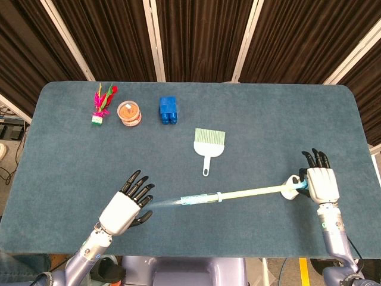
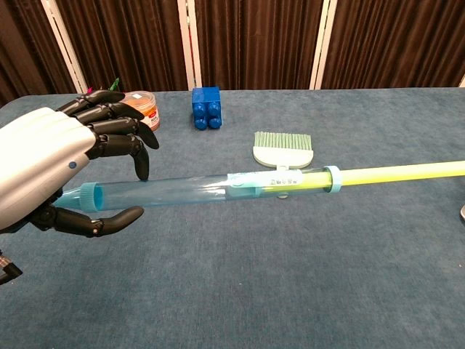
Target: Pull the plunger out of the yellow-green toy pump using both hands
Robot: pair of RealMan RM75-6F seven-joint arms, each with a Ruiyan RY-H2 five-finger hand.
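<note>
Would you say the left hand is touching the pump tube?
Touching: in the chest view, the left hand has fingers above and thumb below the pump tube's capped end.

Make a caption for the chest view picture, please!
Left hand holds the clear pump tube while the yellow-green plunger slides out.

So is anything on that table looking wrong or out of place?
Nothing spilled or broken. The one odd sight is the toy pump, held off the table between the left hand and right hand, its yellow-green plunger drawn far out. The small brush and other items sit tidily.
</note>
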